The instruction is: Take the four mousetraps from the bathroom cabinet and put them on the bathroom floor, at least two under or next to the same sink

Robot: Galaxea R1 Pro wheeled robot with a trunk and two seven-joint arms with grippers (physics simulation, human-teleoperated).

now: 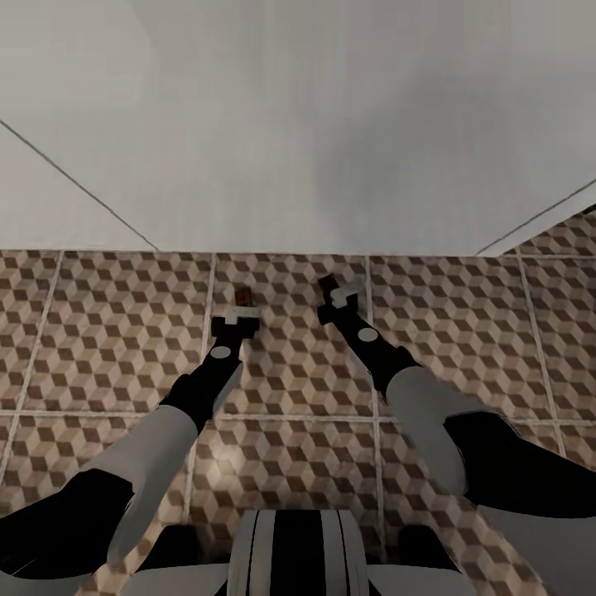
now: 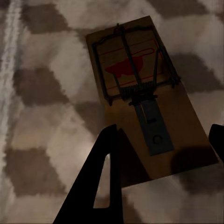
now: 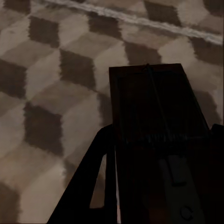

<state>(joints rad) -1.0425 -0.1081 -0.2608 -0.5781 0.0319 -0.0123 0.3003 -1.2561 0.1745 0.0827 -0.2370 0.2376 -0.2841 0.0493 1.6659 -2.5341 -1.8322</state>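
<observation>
Reaching forward and down from the trunk, both arms hold their loads low over the bathroom floor, close to the foot of a plain pale wall.

Item 1, left pincer: the fingers stand well apart in the left wrist view, one dark finger beside the near end of a mousetrap and the other at the frame's edge. The trap lies between them, wire bar and red spot uppermost, and is held up above the patterned tile. Judged still held, since the fingers stand at its two edges. In the head view this trap shows as a small dark-red patch just ahead of the fingertips.

Item 2, right pincer: a second mousetrap runs back between the fingers, in deep shadow, its far end projecting over the tile. It looks carried, held nearly level, presumably so it can be set down flat and spring side up. Whether the fingers are clamped on it cannot be told from the dark picture. The head view shows it at the fingertips.

Placement note: the two traps are held near each other above the same tiled surface, one tile seam beside the left one. No sink or cabinet is identifiable here, so nearness to a sink cannot be judged. Two traps accounted for; the other two are not located.
</observation>
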